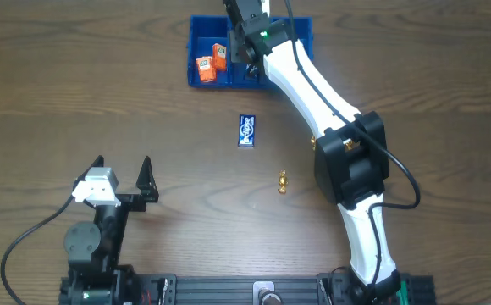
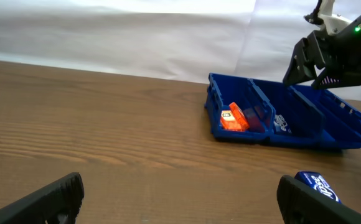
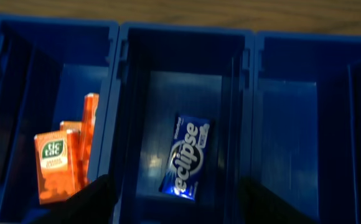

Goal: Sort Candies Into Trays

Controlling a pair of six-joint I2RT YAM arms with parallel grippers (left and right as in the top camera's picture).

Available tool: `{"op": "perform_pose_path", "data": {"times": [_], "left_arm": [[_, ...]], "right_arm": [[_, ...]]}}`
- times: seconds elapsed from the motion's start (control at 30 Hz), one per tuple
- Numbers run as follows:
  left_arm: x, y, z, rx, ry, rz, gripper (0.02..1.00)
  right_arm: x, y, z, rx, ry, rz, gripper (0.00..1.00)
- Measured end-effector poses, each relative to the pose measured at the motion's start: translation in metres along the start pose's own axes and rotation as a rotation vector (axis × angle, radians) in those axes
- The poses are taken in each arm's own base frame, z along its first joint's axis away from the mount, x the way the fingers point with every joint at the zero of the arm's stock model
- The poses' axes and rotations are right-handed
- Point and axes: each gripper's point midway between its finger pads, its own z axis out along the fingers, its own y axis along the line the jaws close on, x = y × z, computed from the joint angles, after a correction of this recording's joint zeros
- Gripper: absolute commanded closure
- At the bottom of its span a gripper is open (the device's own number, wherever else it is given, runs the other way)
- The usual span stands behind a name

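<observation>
A blue three-compartment tray (image 1: 193, 42) sits at the far middle of the table. Orange candy boxes (image 1: 212, 61) (image 3: 59, 165) lie in its left compartment. One blue gum pack (image 3: 187, 155) lies flat in the middle compartment. My right gripper (image 1: 247, 44) (image 3: 174, 208) hangs open over that middle compartment, nothing between its fingers. A second blue pack (image 1: 246, 130) (image 2: 317, 185) lies on the wood in front of the tray. A small gold-wrapped candy (image 1: 283, 182) lies nearer the arms. My left gripper (image 1: 123, 174) (image 2: 180, 202) stands open and empty, raised above the table at the near left.
In the right wrist view the tray's right compartment (image 3: 305, 143) holds nothing. The right arm's white link (image 1: 313, 89) stretches diagonally over the table's right centre. Bare wood spreads left of the tray and around the left gripper.
</observation>
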Motion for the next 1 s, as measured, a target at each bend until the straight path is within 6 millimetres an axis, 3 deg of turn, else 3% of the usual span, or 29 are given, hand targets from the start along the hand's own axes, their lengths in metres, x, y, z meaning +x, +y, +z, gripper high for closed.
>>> {"op": "perform_pose_path", "data": {"times": [0.17,0.37,0.47,0.6,0.73,0.9,1.0], "left_arm": [[0.000,0.000,0.000,0.000,0.000,0.000,0.020],[0.000,0.000,0.000,0.000,0.000,0.000,0.020],[0.000,0.000,0.000,0.000,0.000,0.000,0.020],[0.000,0.000,0.000,0.000,0.000,0.000,0.020],[0.000,0.000,0.000,0.000,0.000,0.000,0.020],[0.000,0.000,0.000,0.000,0.000,0.000,0.020],[0.000,0.000,0.000,0.000,0.000,0.000,0.020]], "right_arm": [[0.021,-0.007,-0.015,0.022,0.095,-0.027,0.283],[0.038,-0.003,-0.093,0.022,0.162,-0.066,0.246],[0.046,0.012,-0.114,-0.001,0.162,-0.062,0.235],[0.084,0.029,-0.096,-0.026,0.231,-0.067,0.229],[0.143,0.027,-0.051,-0.007,0.351,-0.065,0.233],[0.167,0.026,-0.029,-0.022,0.370,-0.047,0.237],[0.170,0.027,-0.027,-0.025,0.377,-0.041,0.237]]}}
